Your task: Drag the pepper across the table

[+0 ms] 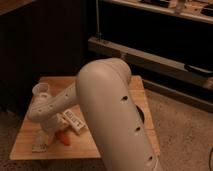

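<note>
The small orange-red pepper (63, 137) lies on the light wooden table (30, 147) near its front left. My gripper (44, 140) reaches down at the front left of the table, just left of the pepper and close against it. The big white arm (115, 110) fills the middle of the view and hides much of the table's centre and right side. A white labelled packet (74, 120) lies just behind the pepper.
A pale cup (42, 91) stands at the back left of the table. A dark cabinet stands behind, and a shelf unit with a metal rail (150, 57) runs along the right. Speckled floor (185, 135) lies around the table.
</note>
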Tool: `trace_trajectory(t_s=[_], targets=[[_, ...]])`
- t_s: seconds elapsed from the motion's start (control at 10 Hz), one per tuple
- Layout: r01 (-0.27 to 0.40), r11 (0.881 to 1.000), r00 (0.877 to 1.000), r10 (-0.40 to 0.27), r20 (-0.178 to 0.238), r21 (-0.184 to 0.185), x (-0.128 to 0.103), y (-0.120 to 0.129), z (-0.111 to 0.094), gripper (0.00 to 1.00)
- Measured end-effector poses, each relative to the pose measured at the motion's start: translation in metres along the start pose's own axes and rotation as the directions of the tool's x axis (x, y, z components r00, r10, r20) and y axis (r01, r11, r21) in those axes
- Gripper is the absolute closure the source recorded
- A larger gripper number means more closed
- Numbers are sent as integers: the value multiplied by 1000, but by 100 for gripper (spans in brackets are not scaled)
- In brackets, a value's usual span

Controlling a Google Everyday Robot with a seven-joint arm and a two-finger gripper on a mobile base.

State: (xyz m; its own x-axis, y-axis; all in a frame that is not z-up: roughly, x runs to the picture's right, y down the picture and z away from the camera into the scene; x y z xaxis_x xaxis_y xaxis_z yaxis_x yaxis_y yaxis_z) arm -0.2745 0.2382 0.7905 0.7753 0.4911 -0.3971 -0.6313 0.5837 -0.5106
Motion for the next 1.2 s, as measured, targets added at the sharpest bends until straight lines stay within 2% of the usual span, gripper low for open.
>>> trace_trajectory(t_s=[0.4, 1.2], targets=[[36, 998, 998, -39, -42, -57, 2, -8, 0, 20], [77, 995, 996, -80, -42, -68, 8, -11, 10, 20]])
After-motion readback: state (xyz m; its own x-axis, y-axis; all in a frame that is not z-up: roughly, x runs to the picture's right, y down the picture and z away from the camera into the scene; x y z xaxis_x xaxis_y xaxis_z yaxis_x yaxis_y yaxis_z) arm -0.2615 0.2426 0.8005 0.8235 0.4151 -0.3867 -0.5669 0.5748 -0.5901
